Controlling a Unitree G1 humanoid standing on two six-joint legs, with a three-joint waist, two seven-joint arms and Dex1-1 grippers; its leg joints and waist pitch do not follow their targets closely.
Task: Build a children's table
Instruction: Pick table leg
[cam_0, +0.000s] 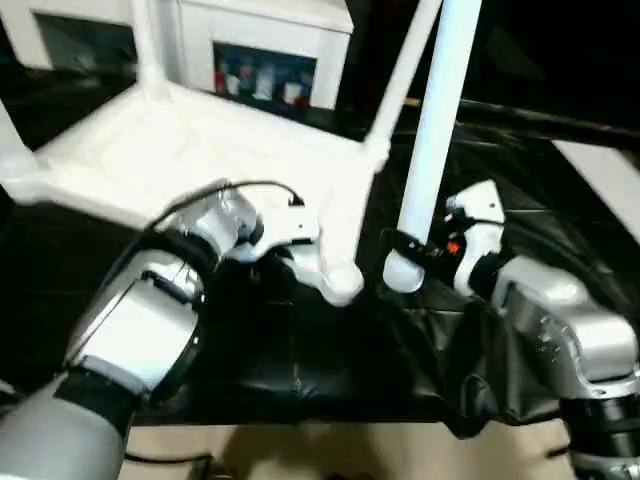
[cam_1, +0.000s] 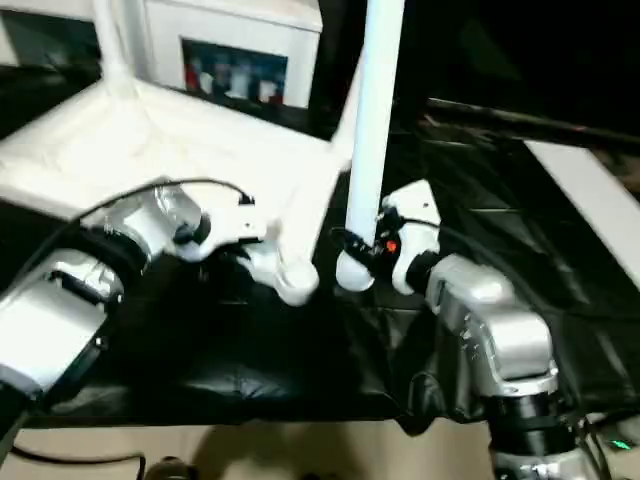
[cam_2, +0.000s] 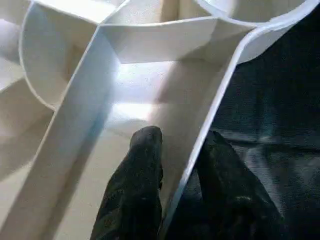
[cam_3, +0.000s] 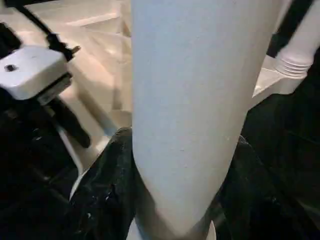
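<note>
A: Left gripper (cam_2: 177, 165)?

B: Fingers (cam_2: 137, 180) straddled the side wall of the tabletop (cam_0: 180, 150), one inside the ribbed underside, one outside over the black cloth (cam_0: 330, 360). Narrow gap, wall between them. It sat by the near corner socket (cam_0: 340, 283).

A: Right gripper (cam_3: 175, 195)?

B: Clamped on a loose white leg (cam_0: 440, 120), low down near its bottom end. Leg stood nearly upright, just beside that socket, not in it.

A: Table itself?

B: Upside down on the cloth. Legs (cam_0: 145, 45) already stood in the far corners. White cabinet (cam_0: 265, 50) behind.
</note>
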